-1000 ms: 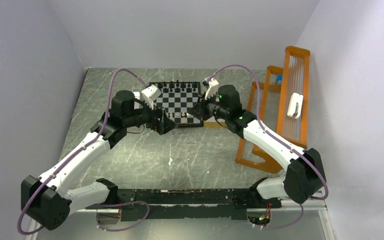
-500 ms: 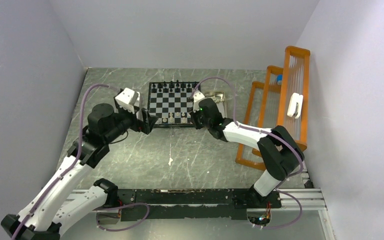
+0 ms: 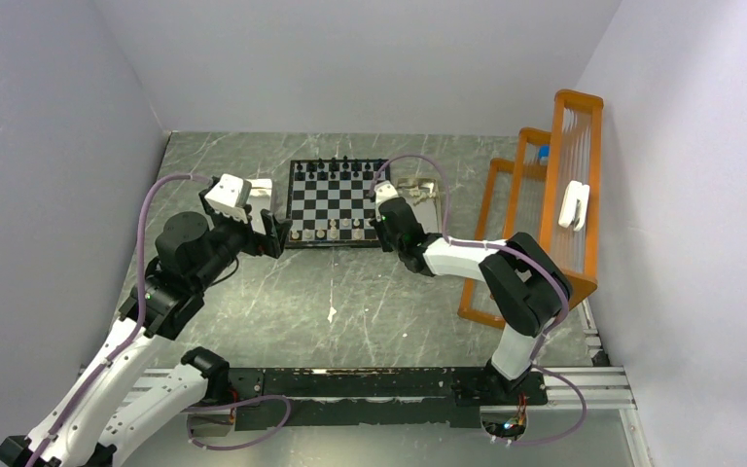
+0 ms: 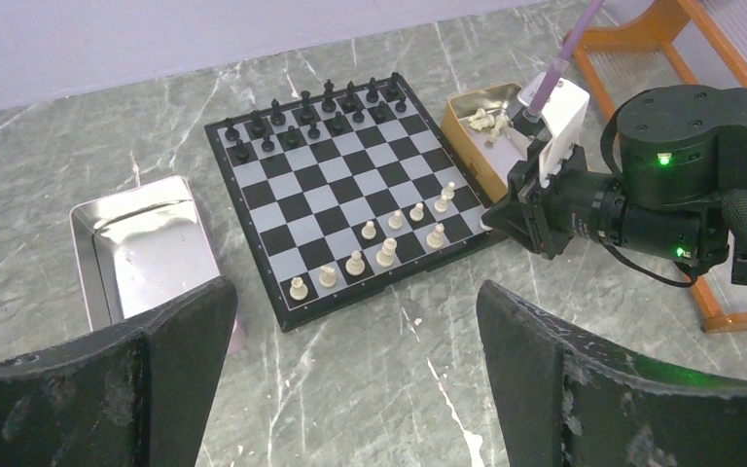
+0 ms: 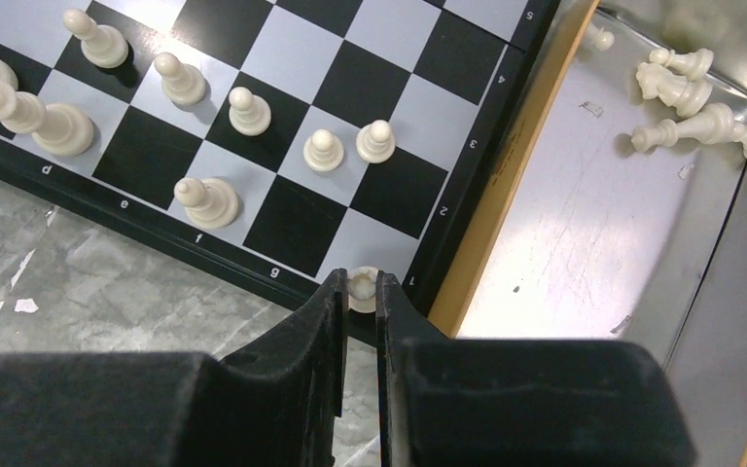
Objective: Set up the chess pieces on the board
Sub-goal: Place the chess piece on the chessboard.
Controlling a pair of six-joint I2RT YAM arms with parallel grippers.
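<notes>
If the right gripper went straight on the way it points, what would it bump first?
Most likely the board, at its corner square. The white chess piece held in the right gripper would touch first; depth is unclear.

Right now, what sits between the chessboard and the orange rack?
A metal tray holding loose white pieces, right beside the chessboard's right edge, with the right arm reaching across it. The left wrist view shows it best.

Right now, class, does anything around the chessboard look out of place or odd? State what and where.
Several cream chess pieces lie toppled in the tray beside the board, not standing on squares. The right gripper pinches one more at the board's near corner.
</notes>
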